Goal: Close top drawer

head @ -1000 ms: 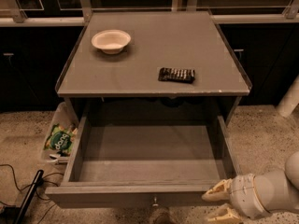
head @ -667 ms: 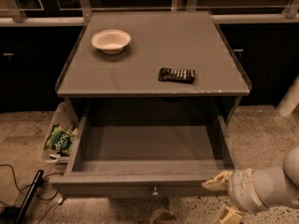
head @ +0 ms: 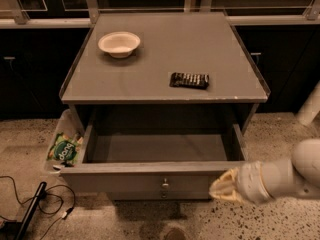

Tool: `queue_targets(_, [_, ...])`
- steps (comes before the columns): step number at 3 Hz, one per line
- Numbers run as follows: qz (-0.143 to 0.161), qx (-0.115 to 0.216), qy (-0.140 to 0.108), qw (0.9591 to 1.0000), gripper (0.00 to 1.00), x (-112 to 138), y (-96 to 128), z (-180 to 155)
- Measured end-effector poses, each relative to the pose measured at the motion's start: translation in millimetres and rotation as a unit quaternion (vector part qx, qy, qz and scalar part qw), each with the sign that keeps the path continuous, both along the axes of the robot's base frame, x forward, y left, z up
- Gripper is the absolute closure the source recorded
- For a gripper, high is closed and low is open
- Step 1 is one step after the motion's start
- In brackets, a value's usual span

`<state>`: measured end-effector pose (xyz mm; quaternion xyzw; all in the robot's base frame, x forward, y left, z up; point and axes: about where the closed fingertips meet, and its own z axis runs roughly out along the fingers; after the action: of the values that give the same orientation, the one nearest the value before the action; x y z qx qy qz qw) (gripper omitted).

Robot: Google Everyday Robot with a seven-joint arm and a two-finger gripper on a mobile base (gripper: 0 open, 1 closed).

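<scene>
grey wood is what the cabinet (head: 165, 59) is made of, and it stands in the middle of a speckled floor (head: 277, 134).

at the far left, black cables (head: 20, 204) and a black stick (head: 31, 209) lie on the floor. just beside the cabinet's left side is a pale bin (head: 64, 126) with a green bag (head: 65, 149) in it. the bin is close to the left end of the drawer front, so there is little room on that side.

on the flat top, a white bowl (head: 119, 44) sits at the back left, well away from the edges. a dark packet (head: 189, 80) lies more to the right, near the front edge but not over it.

the top drawer (head: 115, 181) is pulled out a long way toward the camera. i can see right down to its bare bottom. its front has one small round knob (head: 165, 185) in the middle. the floor in front of the drawer is open.

the gripper (head: 223, 186) is low on the right. its pale yellow tip is up against the right part of the drawer front, to the right of the knob. it seems to touch the front. it holds nothing. it is closed.

the white arm (head: 287, 176) goes off to the right edge. behind it, a white post (head: 310, 106) leans at the far right, with bare floor between it and the cabinet.
</scene>
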<state>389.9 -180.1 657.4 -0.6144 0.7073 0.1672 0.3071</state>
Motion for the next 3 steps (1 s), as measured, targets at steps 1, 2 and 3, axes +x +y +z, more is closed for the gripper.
queue_targets(1, [-0.006,-0.013,-0.021,0.9997,1.0,53,-1,-7])
queue_targets(2, [-0.006,-0.013,-0.021,0.9997,1.0,52,-1,-7])
queue_targets(3, [-0.02,-0.029,-0.033,0.9988,1.0,88,-4,0])
